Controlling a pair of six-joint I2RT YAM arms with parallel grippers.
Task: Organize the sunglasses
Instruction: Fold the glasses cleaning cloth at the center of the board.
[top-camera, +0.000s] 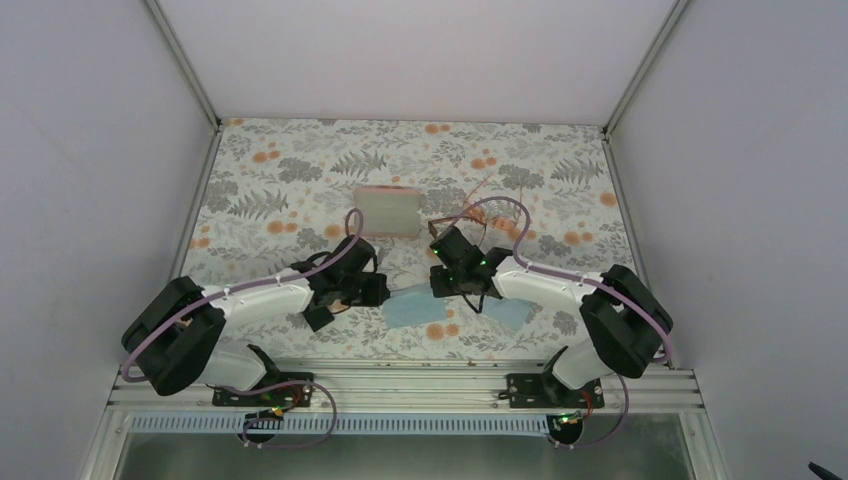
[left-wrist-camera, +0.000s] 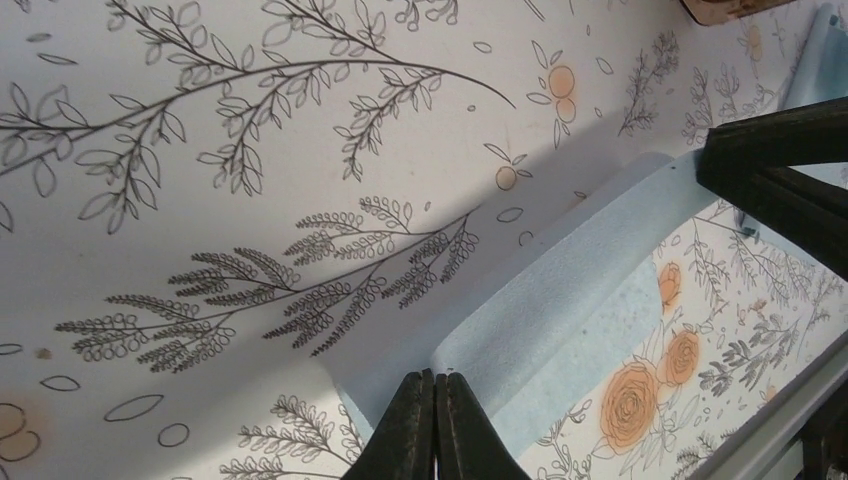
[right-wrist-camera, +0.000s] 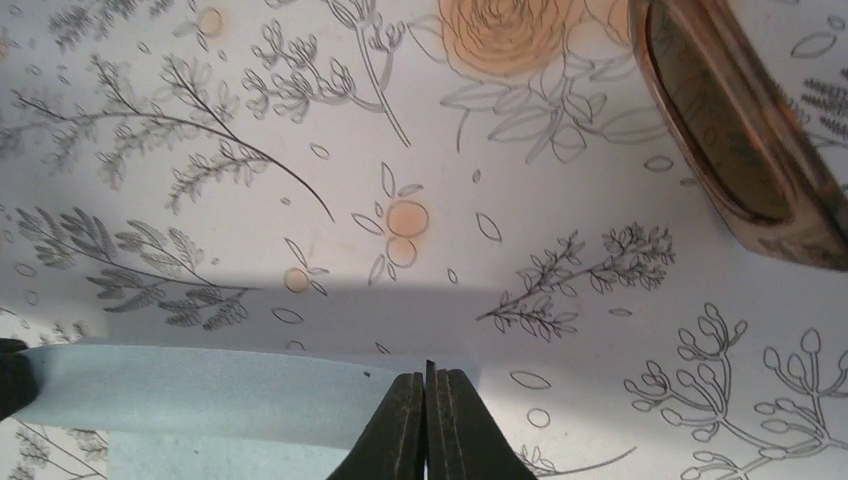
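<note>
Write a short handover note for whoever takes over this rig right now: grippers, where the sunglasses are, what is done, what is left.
Left gripper: shut, pinching one end of the blue cloth.
Right gripper: shut, pinching the other end. The cloth is stretched between the two, lifted off the table.
Sunglasses: one brown-rimmed pair lies on the table past the right gripper, untouched, to the right of the pale case. A second pair, with a thin orange-pink frame, lies just behind it.
Done: cloth lifted; no glasses put away.
Left: probably finish with the cloth, then tidy the sunglasses.
</note>
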